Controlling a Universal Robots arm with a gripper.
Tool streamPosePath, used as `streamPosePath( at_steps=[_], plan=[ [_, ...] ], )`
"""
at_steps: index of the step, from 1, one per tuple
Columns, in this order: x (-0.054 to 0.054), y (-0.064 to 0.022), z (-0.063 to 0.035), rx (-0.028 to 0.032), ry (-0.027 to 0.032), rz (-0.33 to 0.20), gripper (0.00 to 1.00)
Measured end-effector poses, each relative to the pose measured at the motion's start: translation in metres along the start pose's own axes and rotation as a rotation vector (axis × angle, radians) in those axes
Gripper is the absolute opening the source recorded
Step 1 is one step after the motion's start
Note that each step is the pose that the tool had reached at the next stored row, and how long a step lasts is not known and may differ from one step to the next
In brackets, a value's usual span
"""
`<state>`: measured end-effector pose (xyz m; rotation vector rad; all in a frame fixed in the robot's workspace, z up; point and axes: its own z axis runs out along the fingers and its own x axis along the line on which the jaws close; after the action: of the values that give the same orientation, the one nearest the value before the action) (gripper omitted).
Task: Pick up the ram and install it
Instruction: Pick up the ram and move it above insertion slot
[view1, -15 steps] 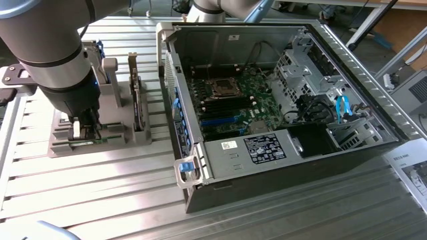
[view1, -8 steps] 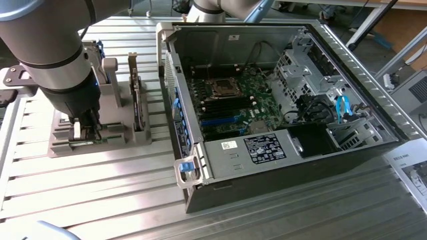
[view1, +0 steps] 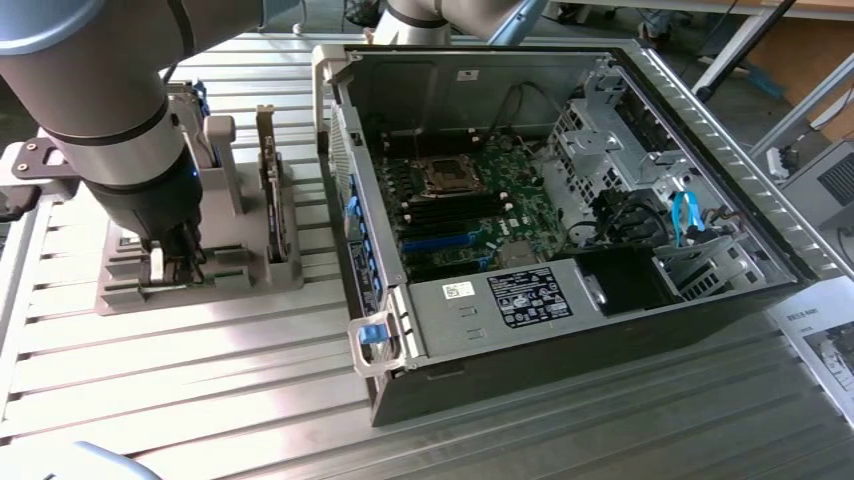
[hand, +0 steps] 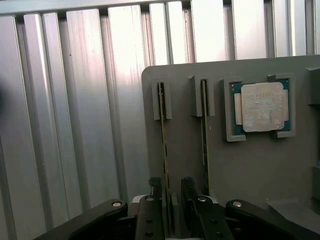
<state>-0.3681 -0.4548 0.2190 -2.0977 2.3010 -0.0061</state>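
Pick stage, by judgement: gripper (hand: 170, 186) low over the grey holder (view1: 254, 272) at middle left of the exterior view; fingers apart, straddling the ram (hand: 163, 130), which stands on edge in its slot beside a second stick (hand: 204, 125); closing calls for square, centred contact on the thin board.

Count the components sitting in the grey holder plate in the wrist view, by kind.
Thin green RAM circuit-board sticks, standing on edge in slots: 2
Square silver-topped processor chip in its recess: 1
Total: 3
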Motion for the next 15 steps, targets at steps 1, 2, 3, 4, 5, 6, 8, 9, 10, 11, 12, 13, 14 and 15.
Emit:
streamPosePath(
  at_steps=[1, 2, 3, 4, 5, 6, 8, 9, 10, 11, 12, 13, 14, 15],
  plan=[
    [0.0, 0.0, 0.0019, 0.0001, 0.0, 0.0, 0.3],
    [0.0, 0.0001, 0.0027, 0.0002, 0.0, 0.0, 0.3],
    [0.0001, 0.0001, 0.0036, 0.0002, 0.0, 0.0, 0.3],
    [0.0001, 0.0001, 0.0044, 0.0003, 0.0, 0.0, 0.3],
    [0.0001, 0.0001, 0.0051, 0.0003, 0.0, 0.0, 0.3],
    [0.0001, 0.0002, 0.0056, 0.0003, 0.0, 0.0, 0.3],
    [0.0001, 0.0002, 0.0063, 0.0003, 0.0001, 0.0, 0.3],
    [0.0001, 0.0002, 0.0063, 0.0002, 0.0001, 0.0, 0.3],
    [0.0001, 0.0002, 0.0063, 0.0002, 0.0001, 0.0, 0.3],
    [0.0001, 0.0002, 0.0063, 0.0003, 0.0001, 0.0, 0.3],
    [0.0001, 0.0002, 0.0064, 0.0003, 0.0, 0.0, 0.3],
    [0.0001, 0.0002, 0.0066, 0.0003, -0.0001, 0.0, 0.3],
    [0.0001, 0.0002, 0.0071, 0.0006, -0.0003, 0.0, 0.3],
    [0.0001, 0.0002, 0.0078, 0.0004, -0.0001, 0.0, 0.3]
  ],
)
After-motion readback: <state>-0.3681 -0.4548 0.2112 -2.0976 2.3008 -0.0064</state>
